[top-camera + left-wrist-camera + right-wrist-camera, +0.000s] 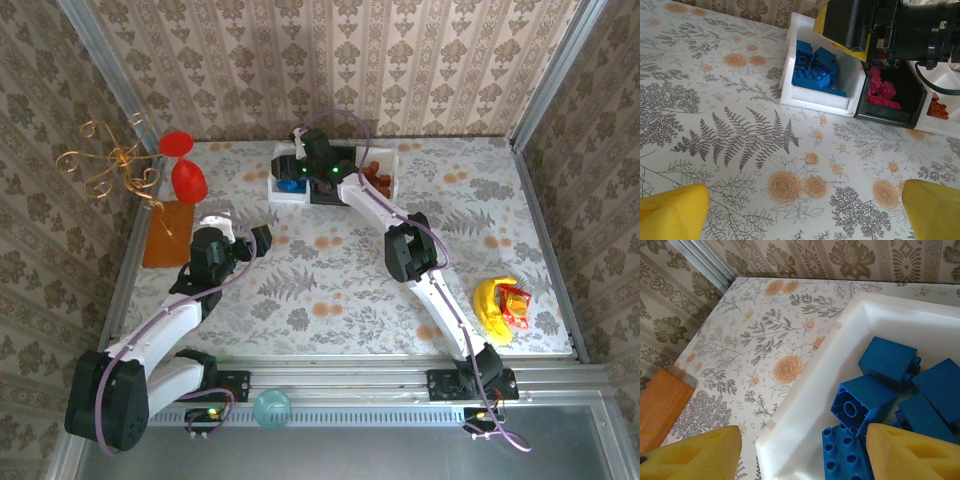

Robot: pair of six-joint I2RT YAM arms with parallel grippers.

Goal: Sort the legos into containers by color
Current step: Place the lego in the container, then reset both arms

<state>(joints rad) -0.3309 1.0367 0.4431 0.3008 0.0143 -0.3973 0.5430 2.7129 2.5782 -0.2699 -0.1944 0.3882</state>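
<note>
the right gripper point(802, 456) hangs with its yellow fingers point(910, 452) spread and nothing clamped between them, 1 finger over the blue legos point(875, 395), the other outside the wall of their white bin point(805, 405), which touches the left side of the black bin point(885, 116). magenta legos point(882, 92) lie in the black bin. orange-brown legos point(939, 109) lie in the second white bin point(942, 129), against its right side. the left gripper point(802, 212) is released and empty, above the floral table point(740, 150) on the near side of the black bin.
</note>
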